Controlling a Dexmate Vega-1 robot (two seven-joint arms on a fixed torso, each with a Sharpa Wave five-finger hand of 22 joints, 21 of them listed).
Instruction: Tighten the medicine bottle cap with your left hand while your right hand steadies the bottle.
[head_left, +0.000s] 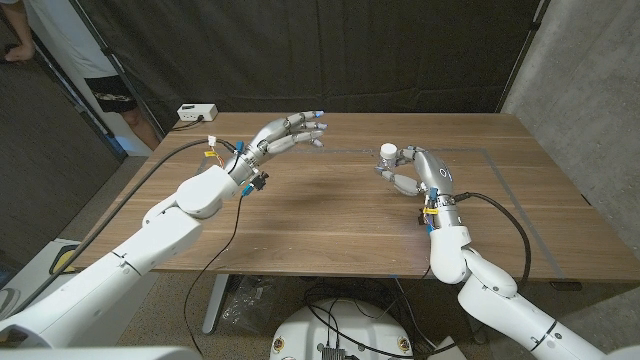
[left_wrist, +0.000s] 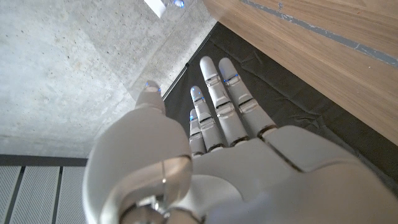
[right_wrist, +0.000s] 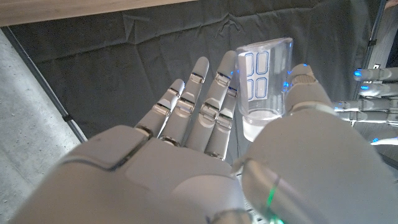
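Head view: the right hand curls around the medicine bottle above the table; the left hand hovers well apart, fingers spread, holding nothing. Left wrist view: fingers straight (nothing between them). Right wrist view: bottle against the thumb.

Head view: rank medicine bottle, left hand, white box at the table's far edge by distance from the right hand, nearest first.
1. Medicine bottle: inside the right hand, fingers around it.
2. Left hand: raised over the table's far middle, to the robot's left.
3. White box: far left edge, beyond the left hand.
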